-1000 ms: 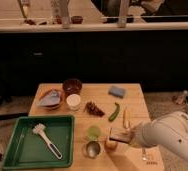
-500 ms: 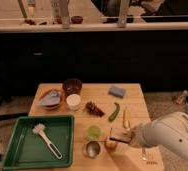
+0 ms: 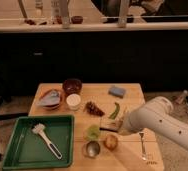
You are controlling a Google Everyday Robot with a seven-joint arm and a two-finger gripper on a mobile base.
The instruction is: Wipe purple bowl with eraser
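Wooden counter [image 3: 137, 102]: the claw [image 3: 119, 123] is well away from the eraser [image 3: 107, 125]; the purple bowl [image 3: 72, 85] stands well apart.

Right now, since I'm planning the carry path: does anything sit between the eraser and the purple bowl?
No. The gripper is well in front of the eraser, toward the front of the wooden table. In front of the path from the eraser to the purple bowl lies a dark reddish-brown clump, and the white cup stands just in front of the bowl.
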